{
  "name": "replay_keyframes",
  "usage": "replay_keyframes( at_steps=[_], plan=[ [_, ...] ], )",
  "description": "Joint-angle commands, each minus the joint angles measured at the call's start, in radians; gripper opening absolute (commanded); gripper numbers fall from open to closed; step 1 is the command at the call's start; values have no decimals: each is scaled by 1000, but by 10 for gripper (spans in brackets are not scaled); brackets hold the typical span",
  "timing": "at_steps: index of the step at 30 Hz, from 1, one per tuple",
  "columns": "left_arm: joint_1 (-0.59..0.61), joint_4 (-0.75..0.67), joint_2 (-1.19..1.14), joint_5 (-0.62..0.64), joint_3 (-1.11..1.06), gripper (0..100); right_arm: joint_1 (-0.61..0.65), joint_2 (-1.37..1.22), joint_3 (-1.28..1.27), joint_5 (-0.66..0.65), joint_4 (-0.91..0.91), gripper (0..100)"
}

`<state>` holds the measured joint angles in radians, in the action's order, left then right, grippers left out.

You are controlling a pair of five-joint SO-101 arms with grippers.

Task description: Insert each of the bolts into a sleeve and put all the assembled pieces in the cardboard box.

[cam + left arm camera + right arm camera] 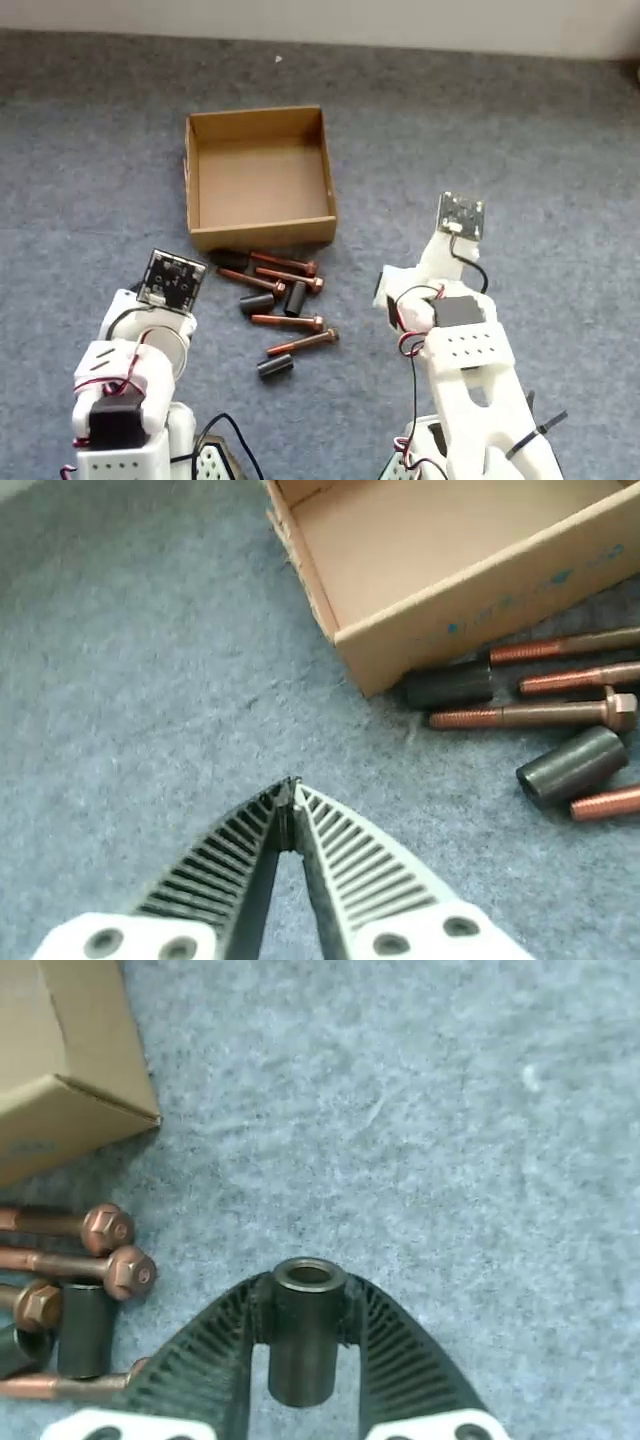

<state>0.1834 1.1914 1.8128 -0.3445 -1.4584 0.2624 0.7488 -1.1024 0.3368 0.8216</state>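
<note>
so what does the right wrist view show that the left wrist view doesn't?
Right wrist: the right gripper shut on a black sleeve, its open bore facing the camera.
Left wrist: the left gripper shut with nothing in it, and the inside floor of the cardboard box.
Both: an outer wall of the box, copper bolts and loose sleeves lying on the grey carpet.

copper bolts (pixel 287 321), black sleeves (pixel 256 304) beside cardboard box (pixel 262 234)
</note>
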Motion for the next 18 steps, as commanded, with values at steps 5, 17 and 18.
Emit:
replay_keyframes(
  at_steps=[5, 17, 18],
  plan=[
    [-163, 80, -289, -49, 265, 7, -16, 38, 10, -5, -25, 5],
    [-455, 48, -989, -51, 518, 141, -150, 38, 10, -6, -58, 5],
    [-476, 41, -1029, -51, 538, 156, -173, 38, 10, -9, -61, 5]
  ],
)
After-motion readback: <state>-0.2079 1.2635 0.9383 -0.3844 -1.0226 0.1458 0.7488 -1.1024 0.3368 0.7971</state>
